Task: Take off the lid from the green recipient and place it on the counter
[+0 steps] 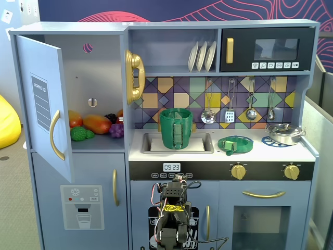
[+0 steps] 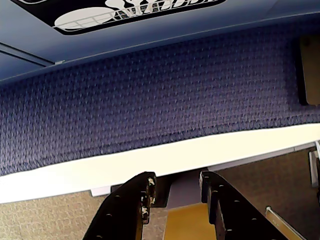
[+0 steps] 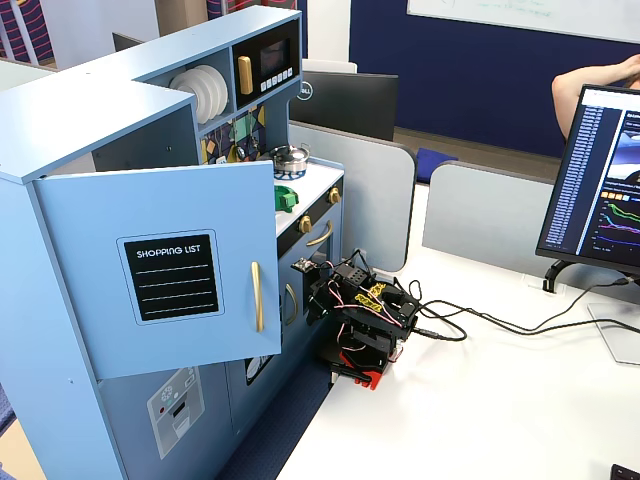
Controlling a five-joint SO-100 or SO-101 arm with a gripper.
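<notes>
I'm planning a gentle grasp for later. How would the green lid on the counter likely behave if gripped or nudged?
The lid looks like a thin flat plastic disc, so probably stiff and light. Lying near the counter front edge, it may slide on that smooth top rather than roll. Its raised handle probably gives the fingers something to catch.

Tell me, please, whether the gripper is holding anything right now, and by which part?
Nothing is held: the gripper is open and empty in the wrist view, and the lid lies on the counter.
</notes>
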